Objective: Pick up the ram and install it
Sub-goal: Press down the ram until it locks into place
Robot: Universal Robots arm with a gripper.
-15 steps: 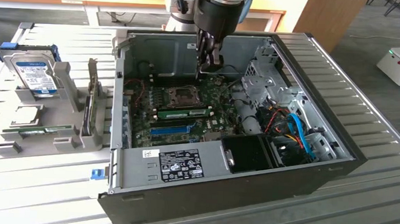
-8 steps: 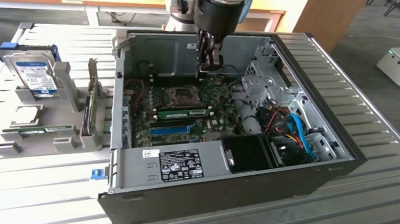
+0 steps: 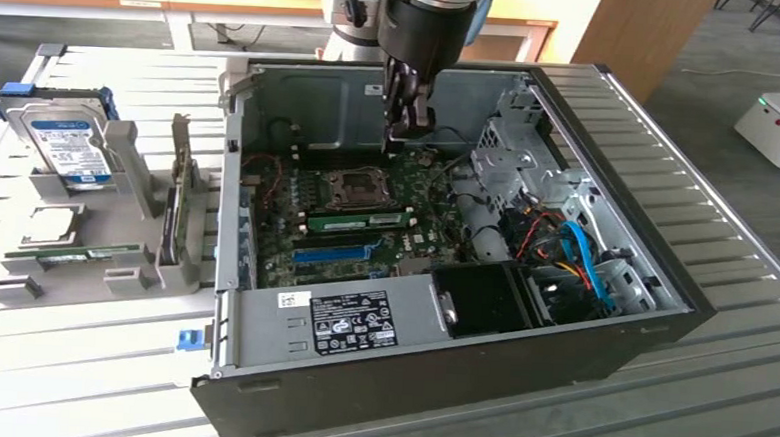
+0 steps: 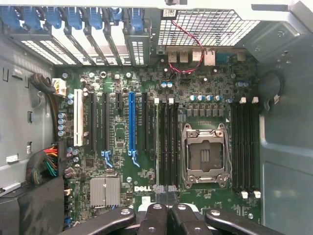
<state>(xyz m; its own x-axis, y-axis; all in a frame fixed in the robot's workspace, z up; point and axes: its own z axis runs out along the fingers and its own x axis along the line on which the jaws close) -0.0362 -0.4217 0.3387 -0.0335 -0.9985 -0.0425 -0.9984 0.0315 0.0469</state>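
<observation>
A green ram stick (image 3: 363,220) stands on edge in a motherboard slot beside the CPU socket (image 3: 360,187), inside the open computer case (image 3: 651,332). My gripper (image 3: 407,131) hangs above the motherboard, toward the back of the case from that stick, with its fingers shut together and nothing between them. In the wrist view the shut gripper (image 4: 166,196) looks straight down at the end of the black ram slots (image 4: 168,142) next to the CPU socket (image 4: 205,154). A thin pale edge (image 4: 156,142) runs along the nearest slot.
A grey holder (image 3: 136,225) stands at the exterior view's left with a hard drive (image 3: 70,147) and another green stick (image 3: 88,256) in it. Cables (image 3: 575,253), a metal drive cage (image 3: 514,150) and the power supply (image 3: 358,317) crowd the case. A long blue slot (image 4: 130,122) lies on the board.
</observation>
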